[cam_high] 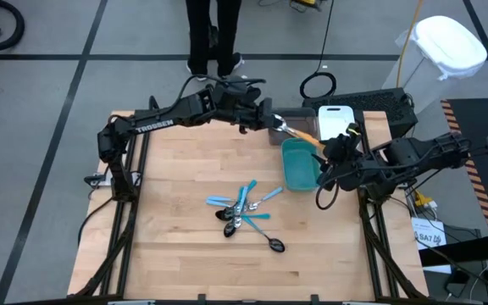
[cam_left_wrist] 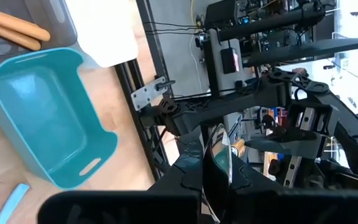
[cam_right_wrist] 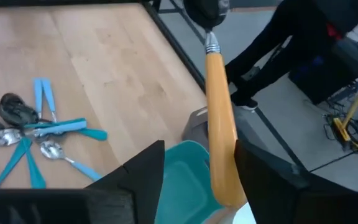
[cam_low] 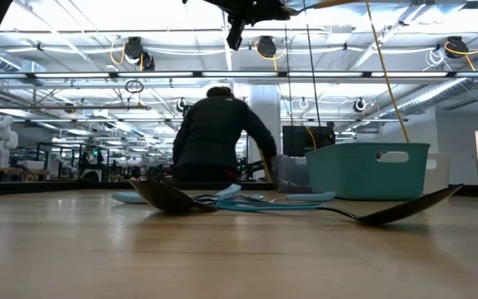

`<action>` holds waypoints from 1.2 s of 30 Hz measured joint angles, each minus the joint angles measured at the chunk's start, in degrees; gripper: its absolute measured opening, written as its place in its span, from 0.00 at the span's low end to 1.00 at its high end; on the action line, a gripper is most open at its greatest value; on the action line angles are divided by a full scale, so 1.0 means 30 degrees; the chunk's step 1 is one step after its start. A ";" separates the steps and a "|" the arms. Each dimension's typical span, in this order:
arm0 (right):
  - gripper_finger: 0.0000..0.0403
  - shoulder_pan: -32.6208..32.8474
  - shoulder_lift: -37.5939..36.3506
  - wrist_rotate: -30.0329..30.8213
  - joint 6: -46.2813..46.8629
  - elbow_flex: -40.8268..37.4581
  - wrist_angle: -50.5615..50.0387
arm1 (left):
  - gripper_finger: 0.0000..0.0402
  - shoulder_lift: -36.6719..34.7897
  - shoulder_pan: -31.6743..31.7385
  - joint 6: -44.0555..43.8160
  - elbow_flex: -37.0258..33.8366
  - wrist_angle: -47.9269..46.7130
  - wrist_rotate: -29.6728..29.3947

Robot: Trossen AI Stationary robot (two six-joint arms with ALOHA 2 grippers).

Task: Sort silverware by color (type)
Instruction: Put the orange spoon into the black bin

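An orange-handled utensil with a silver head [cam_high: 299, 133] hangs in the air over the far right of the table, between both grippers. My left gripper [cam_high: 274, 123] is shut on its head end. My right gripper [cam_right_wrist: 201, 149] is open, its fingers on either side of the orange handle [cam_right_wrist: 219, 112] above the teal bin [cam_high: 299, 165]. The remaining silverware [cam_high: 244, 212], light-blue-handled pieces and dark spoons, lies heaped on the table's middle, also seen in the right wrist view [cam_right_wrist: 36, 130]. One black spoon [cam_high: 275, 246] lies apart, nearer the front edge. My left gripper holds the utensil by its silver head [cam_right_wrist: 211, 37], pinched between the fingers, which reach in from the table's left. The utensil is lifted clear, roughly level, its handle pointing toward the right arm. My right gripper has the handle close to one finger [cam_right_wrist: 253, 180]; I cannot tell whether it touches.
A gray bin [cam_left_wrist: 17, 25] with orange handles in it and a white bin [cam_high: 337, 119] stand at the far edge beside the teal bin [cam_left_wrist: 42, 118]. A person [cam_high: 214, 34] stands just beyond the far edge. Bare wood lies left of the pile and along the front.
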 joint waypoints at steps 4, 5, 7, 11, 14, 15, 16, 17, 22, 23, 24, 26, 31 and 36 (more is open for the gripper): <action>0.45 -0.0007 0.0007 0.1258 0.0055 0.0000 0.0364 | 0.01 0.0000 -0.0112 0.0200 0.0003 -0.0014 0.0295; 0.45 -0.0007 0.0007 0.1444 0.0046 0.0000 0.0461 | 0.01 0.0000 -0.0149 0.0217 0.0007 -0.0004 0.0299; 0.46 -0.0007 0.0007 0.1468 0.0037 0.0000 0.0431 | 0.01 0.0000 -0.0182 0.0227 0.0006 -0.0015 0.0293; 0.50 -0.0015 0.0007 0.1481 0.0389 0.0000 0.0431 | 0.01 0.0000 -0.0142 0.0381 0.0007 -0.0007 0.0288; 0.54 -0.0015 -0.0068 0.1418 0.0645 -0.0007 0.0430 | 0.01 0.0000 -0.0050 0.0416 0.0007 0.0020 0.0374; 0.56 -0.0015 -0.0088 0.1250 0.0663 -0.0007 0.0418 | 0.01 0.0000 -0.0036 0.0423 0.0007 0.0082 0.0542; 0.57 -0.0015 -0.0095 0.0984 0.0693 -0.0007 0.0363 | 0.01 0.0000 -0.0008 0.0437 0.0007 0.0174 0.0669; 0.58 -0.0015 -0.0095 0.0780 0.0768 -0.0007 0.0277 | 0.01 0.0000 -0.0008 0.0498 0.0007 0.0231 0.0705; 0.60 -0.0008 -0.0073 -0.0255 0.2188 -0.0007 -0.0698 | 0.01 0.0002 -0.0009 0.0652 0.0007 0.0230 0.0871; 0.60 -0.0007 -0.0080 -0.0498 0.2460 -0.0007 -0.0835 | 0.01 0.0000 -0.0022 0.0706 0.0007 0.0278 0.0948; 0.59 -0.0007 -0.0075 -0.0535 0.2691 -0.0007 -0.0984 | 0.01 0.0000 -0.0022 0.0763 0.0007 0.0355 0.1083; 0.59 -0.0007 -0.0073 -0.0541 0.2945 -0.0007 -0.1133 | 0.01 0.0000 -0.0008 0.0795 0.0007 0.0372 0.1144; 0.58 -0.0007 -0.0073 -0.0508 0.2335 -0.0007 -0.0881 | 0.01 0.0007 -0.0030 0.0682 0.0007 0.0449 0.1313; 0.57 -0.0007 -0.0073 -0.0498 0.2135 -0.0007 -0.0887 | 0.01 0.0007 -0.0095 0.0741 0.0007 0.0503 0.1509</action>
